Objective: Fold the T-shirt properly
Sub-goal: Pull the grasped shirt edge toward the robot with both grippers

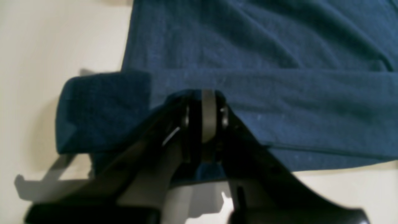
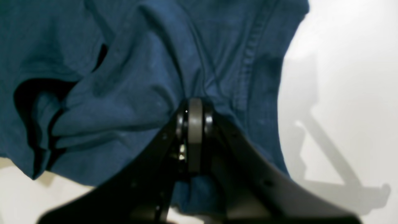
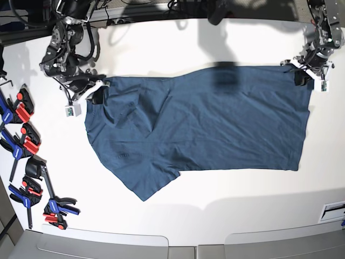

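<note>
The T-shirt point(image 3: 205, 127) lies spread across the white table point(image 3: 215, 199), wrinkled toward the side where the clamps point(image 3: 24, 156) lie. The right gripper point(image 2: 194, 107) is closed on its bunched corner there. The left gripper point(image 1: 207, 95) pinches the shirt's opposite far corner.

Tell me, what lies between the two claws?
In the base view, only the T-shirt stretches between the left gripper and right gripper, each shut on a far corner.
</note>
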Available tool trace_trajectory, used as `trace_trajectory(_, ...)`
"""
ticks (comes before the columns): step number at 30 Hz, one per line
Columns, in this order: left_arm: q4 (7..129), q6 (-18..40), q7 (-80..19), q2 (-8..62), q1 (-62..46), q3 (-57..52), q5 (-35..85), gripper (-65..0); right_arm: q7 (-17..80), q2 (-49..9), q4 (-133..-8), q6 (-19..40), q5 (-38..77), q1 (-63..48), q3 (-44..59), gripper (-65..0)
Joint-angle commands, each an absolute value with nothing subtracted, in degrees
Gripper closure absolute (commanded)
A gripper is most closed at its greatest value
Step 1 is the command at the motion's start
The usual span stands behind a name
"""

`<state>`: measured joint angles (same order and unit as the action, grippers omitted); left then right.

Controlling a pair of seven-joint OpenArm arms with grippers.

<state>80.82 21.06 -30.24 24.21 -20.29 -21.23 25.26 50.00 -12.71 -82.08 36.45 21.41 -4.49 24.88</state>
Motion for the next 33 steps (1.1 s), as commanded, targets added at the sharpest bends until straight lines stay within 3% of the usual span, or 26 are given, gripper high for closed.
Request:
trace_trajectory(1, 80.05, 19.46, -36.23, 24.82, -20.82, -21.34, 21.89, -3.5, 49.08, -13.50, -82.85, 36.80, 22.39, -4.01, 25.06, 0.0)
trace_trajectory(15, 80.09, 19.46, -40.82, 24.95, -21.12, -21.34, 22.17, -3.5, 51.13, -15.49, -82.87, 34.06, 18.68, -8.62, 25.21, 0.0)
trace_trajectory(33, 91.88, 19.51, -44.99, 24.91, -35.20, -21.39, 25.12, -3.5, 62.17, -16.21, -82.94, 37.12, 33.98, -14.35, 35.33, 0.0)
